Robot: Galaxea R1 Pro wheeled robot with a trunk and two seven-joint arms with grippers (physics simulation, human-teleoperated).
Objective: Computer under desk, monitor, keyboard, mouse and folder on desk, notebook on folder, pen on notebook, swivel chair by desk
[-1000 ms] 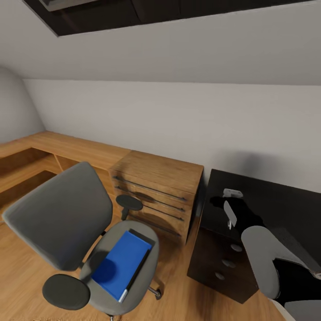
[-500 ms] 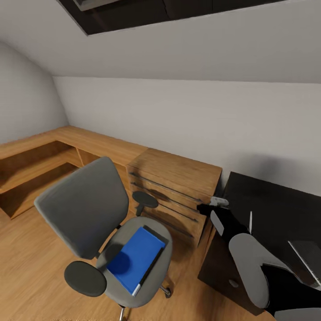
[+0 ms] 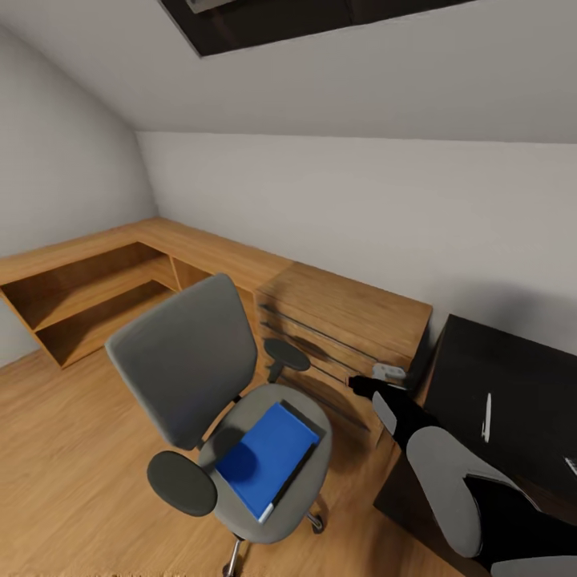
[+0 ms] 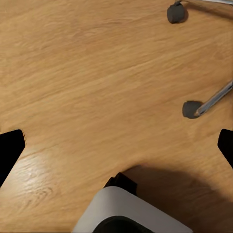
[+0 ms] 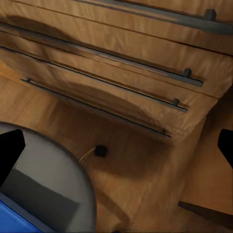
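A pale wall [image 3: 336,200] and sloped ceiling close the far side of the room, and a wooden floor [image 3: 64,449] spreads across the near left. Along the far left wall runs a long light-wood shelf unit [image 3: 96,280], which meets a light-wood dresser [image 3: 344,320] with dark bar handles near the middle of the scene. At the right, the black-topped counter [image 3: 513,377] stands just beside the dresser, with only its left part in the picture. The swivel chair [image 3: 184,361] stands on the floor in front of the dresser, left of the counter and apart from it, its grey back toward the left and its dark armrests at the near and far sides. The robot's right arm [image 3: 449,473], grey and black, reaches from the near right toward the gap between dresser and counter. The folder [image 3: 268,457], bright blue, lies flat on the chair's seat, and a thin dark edge shows along its right side, too slim to name. The right end effector [image 3: 385,377] hovers at the dresser's near right corner; its wrist camera looks onto the dresser drawers, the chair seat and a corner of the folder [image 5: 19,218], with dark fingertips spread to the picture's edges, so it is released and empty. The left end effector [image 4: 116,145] is likewise spread wide and empty above the floor, near two chair casters. The pen [image 3: 486,417], a thin pale stick, lies on the counter.
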